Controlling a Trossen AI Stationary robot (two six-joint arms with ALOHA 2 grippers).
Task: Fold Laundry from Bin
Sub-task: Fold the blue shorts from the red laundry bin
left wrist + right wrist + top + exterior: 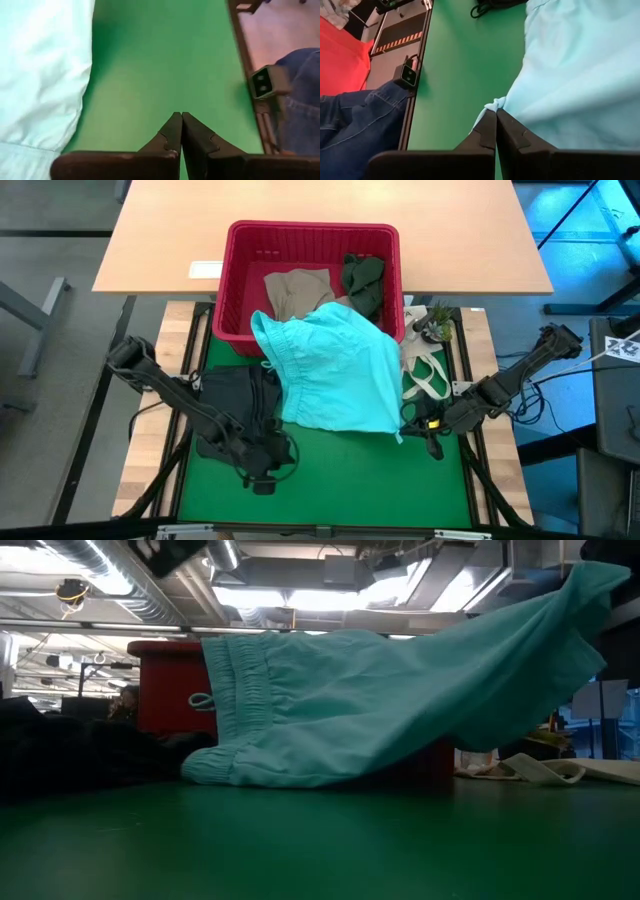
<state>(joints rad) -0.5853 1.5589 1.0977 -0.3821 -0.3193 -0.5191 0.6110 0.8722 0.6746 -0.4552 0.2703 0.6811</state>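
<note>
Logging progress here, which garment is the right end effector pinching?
The light teal garment, draped from the bin onto the mat; the right end effector pinches its edge. The beige, olive and black ones lie ungripped.

The large light teal cloth garment [335, 370] looks soft and matt, with a gathered, ribbed waistband. It drapes over the near rim of the rectangular red plastic bin [237, 300], whose walls look smooth and faintly glossy. The flat green mat [330, 480] is matt and even. Beyond the bin, the pale wooden tabletop [160, 230] has a smooth finish.
</note>
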